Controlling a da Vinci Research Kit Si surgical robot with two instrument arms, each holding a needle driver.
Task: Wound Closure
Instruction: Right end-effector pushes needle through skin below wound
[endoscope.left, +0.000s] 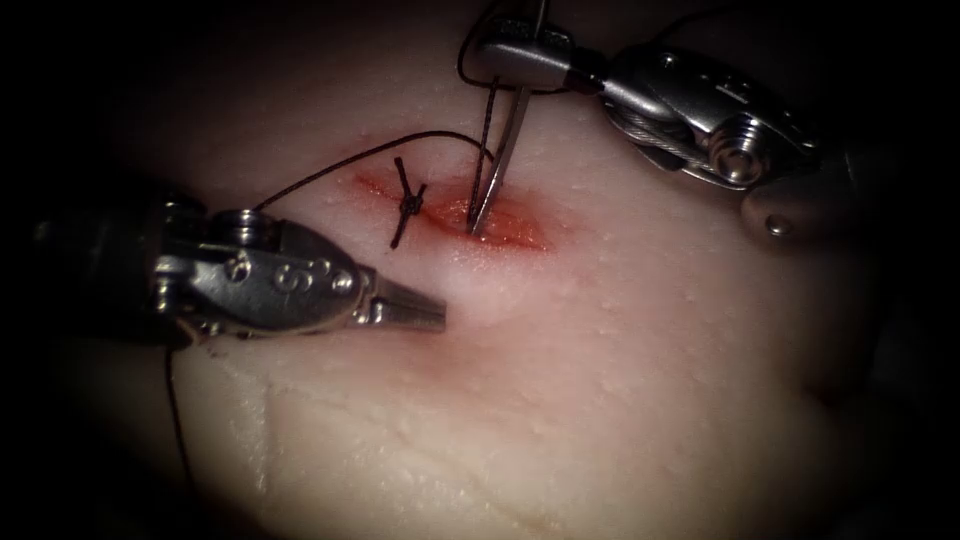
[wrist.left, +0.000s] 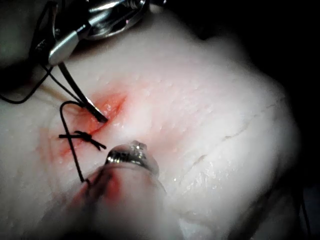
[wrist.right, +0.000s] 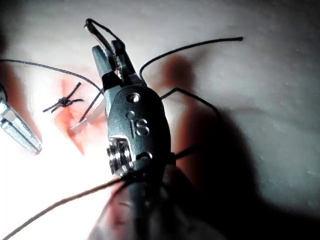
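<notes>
R gripper (endoscope.left: 512, 58) is clamped on the needle (endoscope.left: 500, 160) near its blunt end; needle tip sits at the cut (endoscope.left: 455, 212) in the tissue (endoscope.left: 600, 380), amid red fluid (endoscope.left: 510, 228), just right of a tied knot (endoscope.left: 410, 203). Thread (endoscope.left: 330, 172) runs from the needle over toward the L gripper (endoscope.left: 415, 310), which is closed w/ nothing in it, below-left of the cut.

Silver steel left tool (endoscope.left: 405, 308) and right tool (endoscope.left: 525, 55) (visible screws, cables).
</notes>
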